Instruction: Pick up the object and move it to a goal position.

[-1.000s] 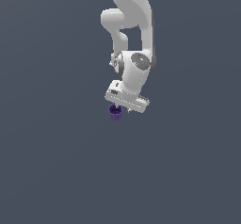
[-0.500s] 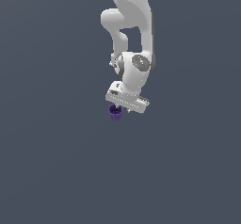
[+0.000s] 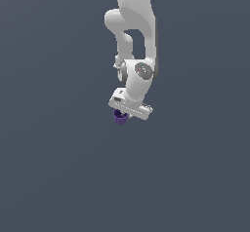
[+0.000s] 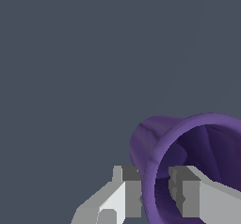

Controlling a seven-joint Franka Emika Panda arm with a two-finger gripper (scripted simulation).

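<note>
The white pincer holds the little purple cup by its rim — one finger presses on the outside of the wall and the other finger sits inside the open mouth. The cup rests on the ground just under the pincer, tipped to one side, with plain grey all around it.

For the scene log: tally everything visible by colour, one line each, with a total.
Dark purple: 1, the cup, its rim between the fingers.
White: 1, the robot arm with its gripper.
Total: 2
</note>
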